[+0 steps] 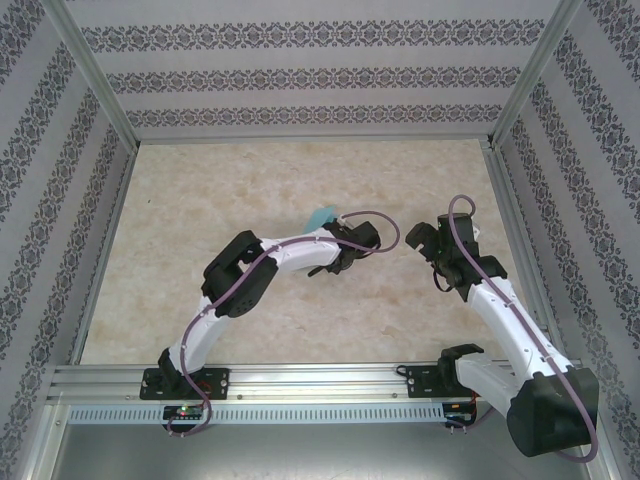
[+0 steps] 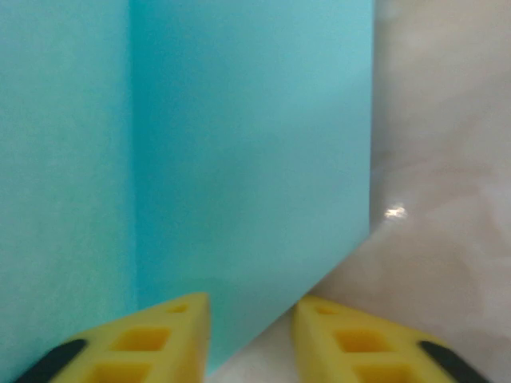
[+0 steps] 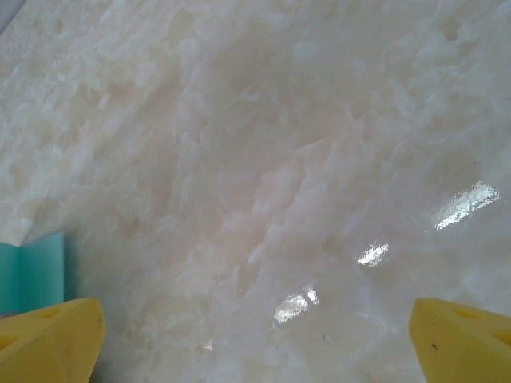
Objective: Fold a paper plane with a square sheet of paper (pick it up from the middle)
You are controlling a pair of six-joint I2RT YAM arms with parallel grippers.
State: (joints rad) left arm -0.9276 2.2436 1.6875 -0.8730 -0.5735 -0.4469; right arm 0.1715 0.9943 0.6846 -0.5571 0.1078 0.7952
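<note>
The turquoise paper (image 2: 239,144) lies on the marble table, folded, with a straight lengthwise crease and a slanted lower edge. In the top view a small part of the paper (image 1: 319,217) shows beyond my left gripper (image 1: 338,238), which hangs over its near end. My left gripper (image 2: 251,311) stands open, its yellow fingertips (image 2: 180,327) apart, and the paper's lower corner lies in the gap without being pinched. My right gripper (image 3: 255,327) is wide open over bare table, nothing between its fingers. An edge of the paper (image 3: 32,275) shows at its far left. In the top view the right gripper (image 1: 424,240) faces the left one.
The pale marble tabletop (image 1: 250,180) is fenced by aluminium posts and patterned walls (image 1: 300,70) at the back and both sides. Both arm bases sit on the rail (image 1: 320,385) at the near edge.
</note>
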